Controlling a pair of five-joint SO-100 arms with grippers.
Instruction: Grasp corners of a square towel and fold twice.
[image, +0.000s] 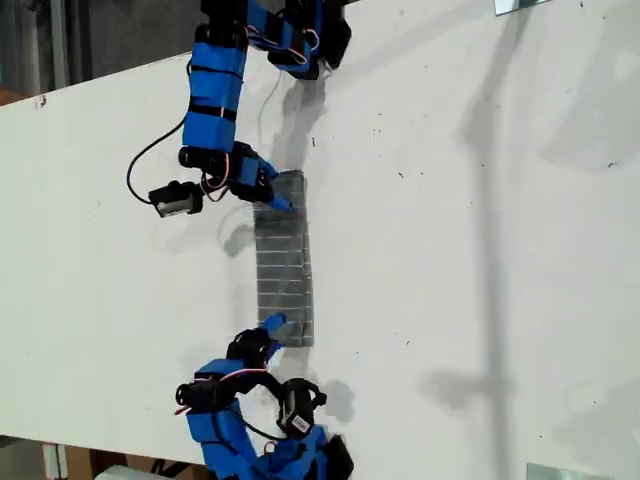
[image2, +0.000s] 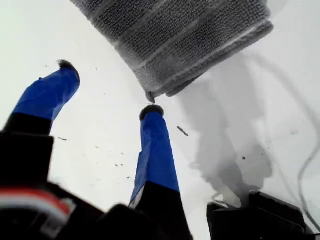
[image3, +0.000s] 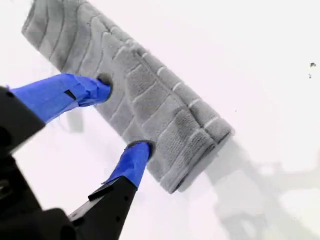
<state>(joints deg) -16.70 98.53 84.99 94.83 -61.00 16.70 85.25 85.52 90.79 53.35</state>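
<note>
The table (image: 480, 250) is a white surface with small dark specks. The towel (image: 285, 260) lies on it as a narrow folded strip, running between the two arms in the exterior view.

My second gripper (image3: 125, 117) has its jaws spread, both fingertips (image3: 102, 85) resting on the strip's long edge near one end; nothing is pinched. That end shows stacked layers.

My first gripper (image2: 107, 90) has its jaws spread wide with only bare table between them. One fingertip (image2: 151, 111) sits just beside a towel corner (image2: 150, 95), apart from it.

The wrist views do not establish which arm in the exterior view is which. Both arm bases are cut off at that view's edges.
</note>
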